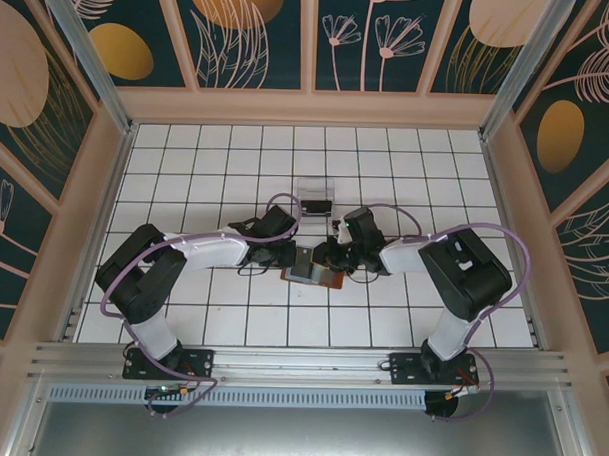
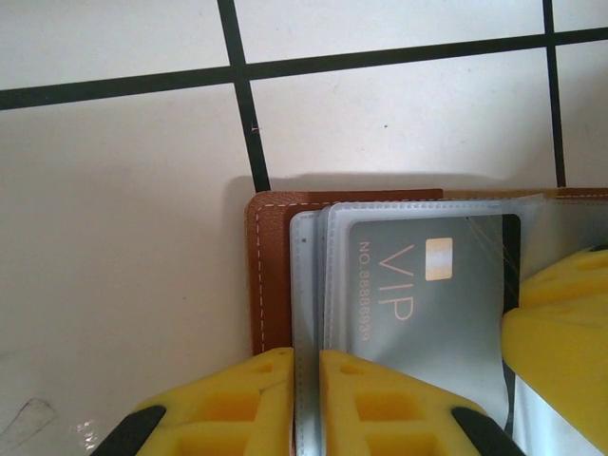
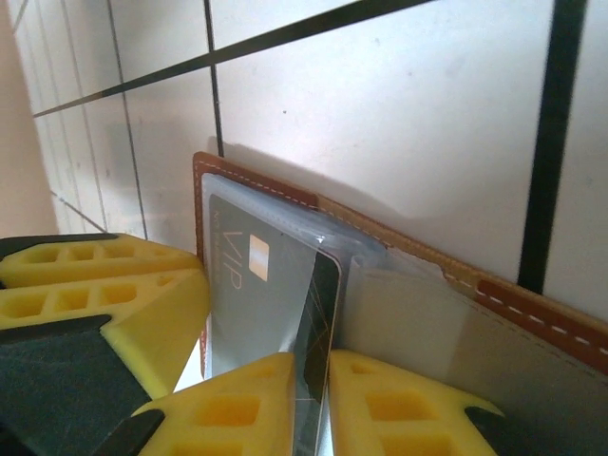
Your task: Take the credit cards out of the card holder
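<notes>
The brown card holder [image 1: 328, 279] lies open on the tiled table, with both grippers meeting over it. My left gripper [image 2: 307, 357] is shut on the edge of a clear plastic sleeve [image 2: 306, 285] next to the holder's stitched brown cover [image 2: 271, 275]. A grey VIP credit card [image 2: 427, 304] sits inside a sleeve. My right gripper [image 3: 323, 361] is shut on the dark edge of the grey card [image 3: 252, 275], at its sleeve. From above, the left gripper [image 1: 291, 260] and the right gripper [image 1: 330, 257] nearly touch.
A clear plastic stand [image 1: 314, 196] sits just behind the holder. Wooden walls [image 1: 95, 211] close in the white tiled table [image 1: 207, 155] on three sides. The right gripper's yellow finger [image 2: 560, 342] crowds the left wrist view, and the left one [image 3: 95, 285] crowds the right.
</notes>
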`<act>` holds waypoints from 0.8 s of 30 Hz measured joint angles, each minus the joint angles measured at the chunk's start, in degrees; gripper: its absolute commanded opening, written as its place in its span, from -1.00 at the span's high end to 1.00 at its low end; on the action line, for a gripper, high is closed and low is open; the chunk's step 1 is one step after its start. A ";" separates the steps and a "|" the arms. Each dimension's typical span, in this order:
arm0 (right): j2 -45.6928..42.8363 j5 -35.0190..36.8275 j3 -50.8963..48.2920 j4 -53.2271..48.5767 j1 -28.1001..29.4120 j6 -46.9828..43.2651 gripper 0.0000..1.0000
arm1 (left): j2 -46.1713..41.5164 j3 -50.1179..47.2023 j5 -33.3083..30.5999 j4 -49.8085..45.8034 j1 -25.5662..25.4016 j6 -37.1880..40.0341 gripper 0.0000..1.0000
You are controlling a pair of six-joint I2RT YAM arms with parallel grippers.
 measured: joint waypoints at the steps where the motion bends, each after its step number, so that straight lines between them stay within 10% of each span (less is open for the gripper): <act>1: 0.39 -0.74 -0.17 1.11 -0.20 0.17 0.70 | 0.02 0.02 -0.17 -0.09 0.04 0.00 0.67; 24: -1.40 -1.36 -3.21 2.58 -1.42 0.13 0.98 | -0.02 0.24 -1.31 -0.55 0.15 -0.02 0.67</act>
